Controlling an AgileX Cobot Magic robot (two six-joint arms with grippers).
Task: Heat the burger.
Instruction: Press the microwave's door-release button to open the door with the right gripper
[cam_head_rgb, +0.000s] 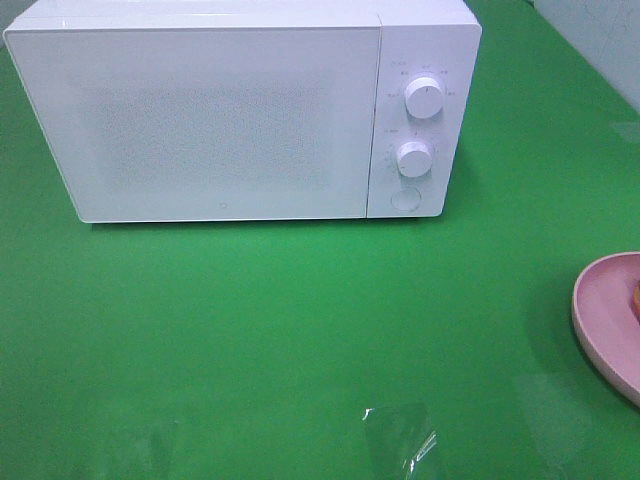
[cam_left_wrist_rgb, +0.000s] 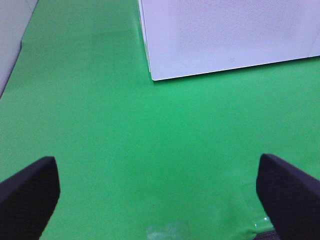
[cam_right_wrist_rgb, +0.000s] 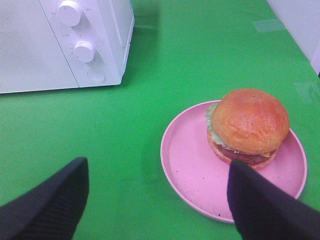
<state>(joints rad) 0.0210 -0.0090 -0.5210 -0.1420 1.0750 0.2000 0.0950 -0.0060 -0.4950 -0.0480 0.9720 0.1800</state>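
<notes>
The round burger (cam_right_wrist_rgb: 248, 127), with glossy golden-brown buns over frilly green lettuce and a dark patty, sits upright with its dome up. Being round, it shows no long axis other than the vertical one of its stack. It rests off-centre on the shallow pink round plate (cam_right_wrist_rgb: 187, 165), close to one rim. In the high view the plate lies at 4 o'clock on the green surface (cam_head_rgb: 300, 330), cut by the frame edge. The white box-shaped microwave (cam_head_rgb: 200, 120), door closed, stands at 11 o'clock, well apart from the plate. Its round white upper knob (cam_head_rgb: 425, 97) and lower knob (cam_head_rgb: 413, 158) are on its 3 o'clock side. The right claw (cam_right_wrist_rgb: 160, 200) hangs released near the plate, grasping nothing. The left claw (cam_left_wrist_rgb: 159, 192) is spread wide and grasps nothing.
</notes>
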